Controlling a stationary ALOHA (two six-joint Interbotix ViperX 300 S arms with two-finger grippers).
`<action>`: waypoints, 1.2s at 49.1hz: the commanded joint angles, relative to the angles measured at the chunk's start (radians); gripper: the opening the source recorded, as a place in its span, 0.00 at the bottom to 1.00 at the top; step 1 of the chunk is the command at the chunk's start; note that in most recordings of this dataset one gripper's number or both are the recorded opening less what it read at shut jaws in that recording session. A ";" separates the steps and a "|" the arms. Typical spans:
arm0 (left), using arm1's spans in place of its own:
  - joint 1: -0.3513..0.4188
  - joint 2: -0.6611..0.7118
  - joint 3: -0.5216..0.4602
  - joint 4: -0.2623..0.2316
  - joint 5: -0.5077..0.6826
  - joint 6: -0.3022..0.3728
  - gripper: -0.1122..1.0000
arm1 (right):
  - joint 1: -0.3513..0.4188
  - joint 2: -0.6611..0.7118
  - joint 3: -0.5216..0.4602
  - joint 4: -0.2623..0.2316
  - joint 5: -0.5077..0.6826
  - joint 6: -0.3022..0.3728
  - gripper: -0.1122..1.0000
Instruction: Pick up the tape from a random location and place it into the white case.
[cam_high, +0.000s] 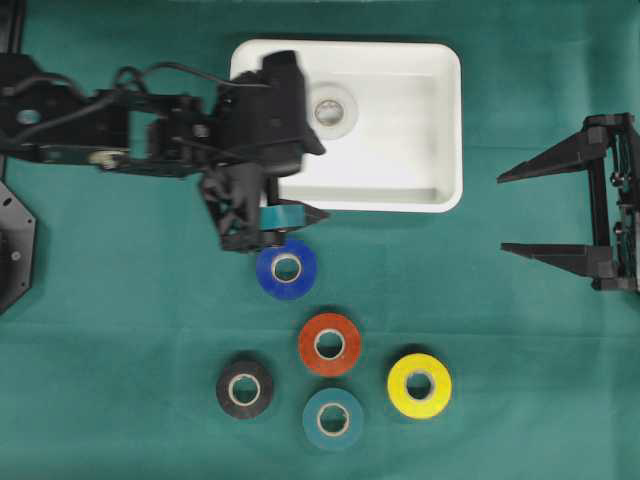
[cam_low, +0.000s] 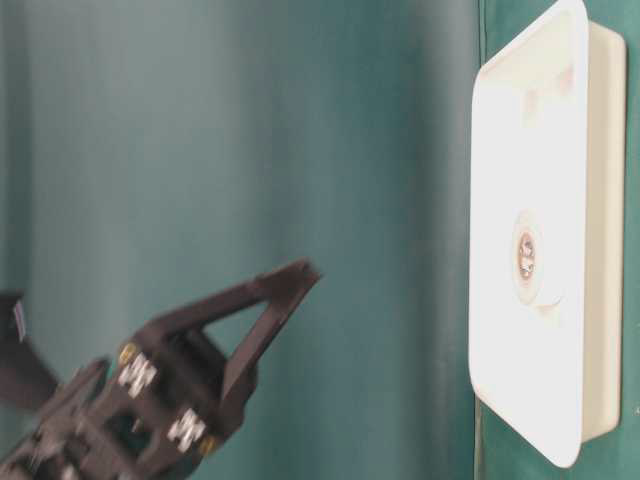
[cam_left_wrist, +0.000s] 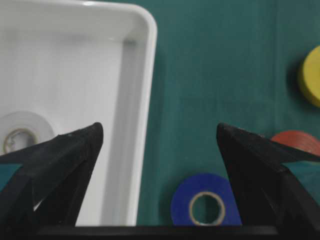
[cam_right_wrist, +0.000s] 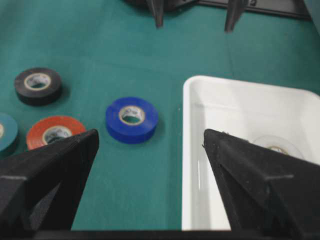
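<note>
The left hand, jaws spread wide and empty, hangs above the blue tape roll at frame centre, a light, rigid ring probably best pinched across its outer rim.

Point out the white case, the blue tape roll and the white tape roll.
white case (cam_high: 450, 130): overhead view, right rim.
blue tape roll (cam_high: 300, 283): overhead view, its top face.
white tape roll (cam_high: 345, 100): overhead view, its upper right edge, inside the case.

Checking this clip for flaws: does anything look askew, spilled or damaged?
Nothing stands out. One white roll lies flat in the case; the blue, red, black, teal and yellow rolls lie flat on the cloth.
</note>
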 joint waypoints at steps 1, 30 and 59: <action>-0.006 -0.087 0.040 -0.002 -0.057 0.000 0.98 | -0.002 0.000 -0.029 -0.002 0.002 0.002 0.92; -0.006 -0.546 0.410 -0.002 -0.241 -0.002 0.98 | -0.002 -0.006 -0.032 0.000 0.017 0.002 0.92; -0.006 -0.790 0.742 -0.005 -0.426 -0.002 0.98 | -0.002 -0.002 -0.028 -0.002 0.017 0.000 0.92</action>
